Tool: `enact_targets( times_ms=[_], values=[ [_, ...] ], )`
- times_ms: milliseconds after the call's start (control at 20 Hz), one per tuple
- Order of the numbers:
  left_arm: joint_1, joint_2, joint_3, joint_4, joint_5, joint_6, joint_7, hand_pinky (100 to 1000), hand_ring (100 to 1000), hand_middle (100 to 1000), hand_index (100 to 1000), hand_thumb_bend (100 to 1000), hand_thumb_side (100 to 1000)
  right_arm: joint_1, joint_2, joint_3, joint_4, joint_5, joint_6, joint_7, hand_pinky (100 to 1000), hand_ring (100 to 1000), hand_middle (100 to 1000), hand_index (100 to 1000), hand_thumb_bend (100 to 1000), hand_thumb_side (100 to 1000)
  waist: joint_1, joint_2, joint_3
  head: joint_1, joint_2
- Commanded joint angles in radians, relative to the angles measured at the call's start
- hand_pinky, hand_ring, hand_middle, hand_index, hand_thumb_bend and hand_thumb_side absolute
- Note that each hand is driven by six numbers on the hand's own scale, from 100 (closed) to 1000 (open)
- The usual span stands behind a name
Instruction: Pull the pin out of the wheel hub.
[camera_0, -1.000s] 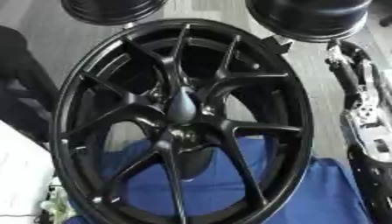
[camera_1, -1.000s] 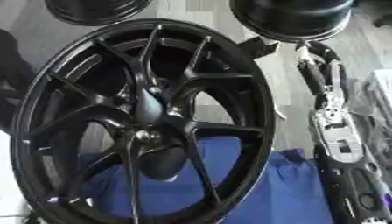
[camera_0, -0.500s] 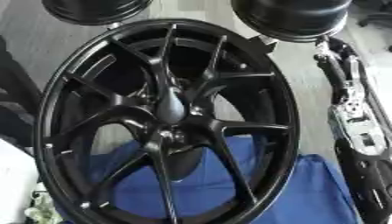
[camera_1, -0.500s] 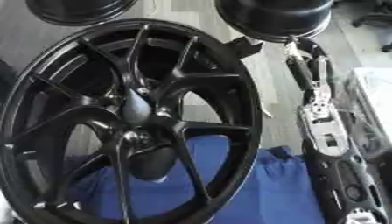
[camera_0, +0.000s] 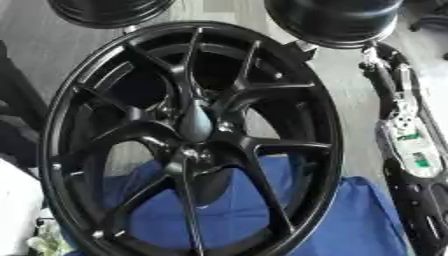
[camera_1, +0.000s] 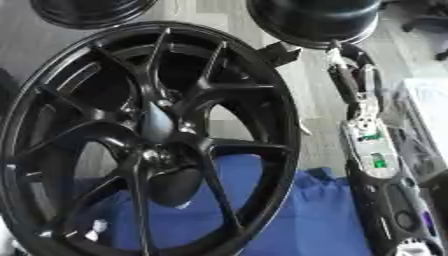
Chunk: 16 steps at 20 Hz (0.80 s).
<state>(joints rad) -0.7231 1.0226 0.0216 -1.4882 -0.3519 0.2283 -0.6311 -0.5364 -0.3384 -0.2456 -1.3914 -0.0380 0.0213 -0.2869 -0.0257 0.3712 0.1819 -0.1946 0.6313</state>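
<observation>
The black alloy wheel (camera_0: 188, 140) leans over a blue cloth (camera_0: 350, 225), its hub (camera_0: 194, 125) facing the camera, probably for easy reach; a grey-blue pointed pin (camera_0: 196, 121) sits at the centre. At three o'clock the right arm (camera_1: 372, 165) hangs idle; its hand is open and empty; of the left hand I cannot tell the state, because it does not show.

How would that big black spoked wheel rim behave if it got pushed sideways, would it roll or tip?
The big black spoked wheel rim looks rigid and probably heavy, given its thick spokes. It seems to stand on edge on the blue cloth, so a sideways push could likely tip it. Its round rim might also let it roll.

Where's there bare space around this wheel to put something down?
Blue cloth lies bare between the wheel rim and the robot's right arm. Grey floor between them is also free. Two black round objects crowd the top.
</observation>
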Motion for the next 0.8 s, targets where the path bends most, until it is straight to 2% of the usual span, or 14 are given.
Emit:
enact_targets(
  times_ms=[50, 150, 300, 400, 450, 650, 800],
  values=[
    [-0.002, -0.001, 0.028, -0.039, 0.033, 0.038, 0.162, 782, 718, 663, 736, 100, 485, -0.016, -0.018, -0.004, -0.018, -0.002, -0.001, -0.003, 797, 719, 781, 827, 213, 570, 0.002, -0.023, 0.001, 0.004, -0.008],
    [0.009, -0.034, 0.030, -0.064, 0.083, 0.055, 0.277, 767, 701, 649, 725, 100, 522, -0.018, -0.015, -0.005, -0.019, -0.004, -0.003, -0.005, 796, 717, 779, 826, 213, 566, 0.000, -0.023, -0.002, 0.009, -0.009],
    [0.035, -0.122, 0.046, -0.116, 0.175, 0.063, 0.451, 745, 673, 627, 709, 100, 586, -0.021, -0.008, -0.006, -0.022, -0.010, -0.007, -0.013, 796, 716, 779, 825, 215, 563, -0.006, -0.023, -0.006, 0.022, -0.013],
    [0.053, -0.170, 0.054, -0.147, 0.233, 0.059, 0.555, 740, 667, 624, 706, 100, 595, -0.023, -0.005, -0.006, -0.024, -0.014, -0.009, -0.016, 796, 716, 779, 825, 215, 562, -0.009, -0.022, -0.008, 0.028, -0.017],
    [0.059, -0.180, 0.052, -0.155, 0.253, 0.059, 0.588, 722, 649, 613, 698, 100, 680, -0.023, -0.004, -0.006, -0.024, -0.015, -0.010, -0.017, 795, 714, 777, 824, 216, 559, -0.010, -0.022, -0.008, 0.030, -0.017],
    [0.106, -0.347, 0.091, -0.186, 0.421, 0.032, 0.816, 697, 625, 599, 688, 100, 750, -0.028, 0.002, -0.009, -0.026, -0.021, -0.013, -0.024, 795, 713, 776, 823, 215, 559, -0.022, -0.020, -0.006, 0.041, -0.027],
    [0.125, -0.410, 0.089, -0.174, 0.523, -0.001, 0.949, 691, 619, 595, 686, 100, 771, -0.029, 0.003, -0.009, -0.024, -0.023, -0.012, -0.026, 795, 712, 775, 823, 214, 560, -0.027, -0.020, -0.005, 0.046, -0.028]
  ],
)
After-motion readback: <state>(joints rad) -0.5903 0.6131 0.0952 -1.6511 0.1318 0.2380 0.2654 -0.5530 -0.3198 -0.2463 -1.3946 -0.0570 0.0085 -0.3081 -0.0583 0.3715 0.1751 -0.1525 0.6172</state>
